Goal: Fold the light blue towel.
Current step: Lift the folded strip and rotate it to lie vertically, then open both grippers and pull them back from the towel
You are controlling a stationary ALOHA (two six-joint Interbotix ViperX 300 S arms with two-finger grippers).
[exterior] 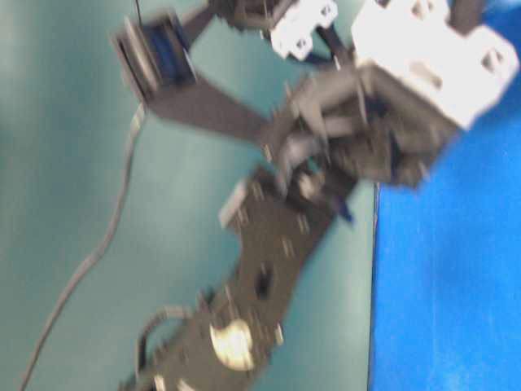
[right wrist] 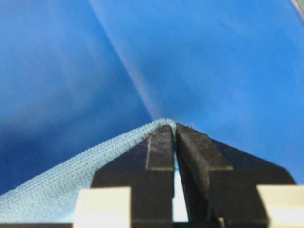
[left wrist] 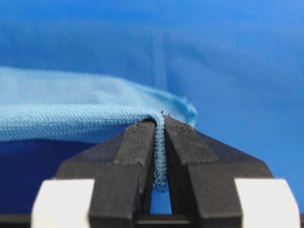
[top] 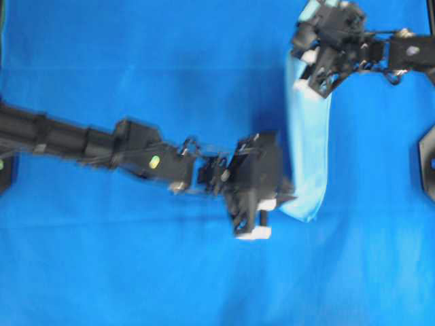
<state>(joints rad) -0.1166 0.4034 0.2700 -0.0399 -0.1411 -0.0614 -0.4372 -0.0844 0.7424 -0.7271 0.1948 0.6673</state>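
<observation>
Your left gripper (left wrist: 160,142) is pinched tight on the towel (left wrist: 71,118): in the left wrist view the two black fingers (left wrist: 135,152) stand almost together with a thin strip of hemmed edge squeezed between them, and the cloth runs off to the left from the tips as a doubled, slack band. Your right gripper (right wrist: 175,137) is likewise clamped on the towel (right wrist: 57,190); in the right wrist view a corner peaks just at the fingertips and the fabric falls away to the lower left. From overhead the towel (top: 309,146) is a long narrow strip right of centre, stretched between the two grippers, its far end at the right gripper (top: 309,85) near the top edge and its near end at the left gripper (top: 282,200) about mid-table. The strip looks lifted off the table cover (top: 136,272) at both held ends, though how much of its middle touches the cover you cannot tell. The left arm (top: 81,142) reaches in from the left edge, the right arm (top: 408,51) from the upper right. The table-level view shows only blurred arm parts close to the lens, with a slice of the blue cover (exterior: 448,309) at right.
</observation>
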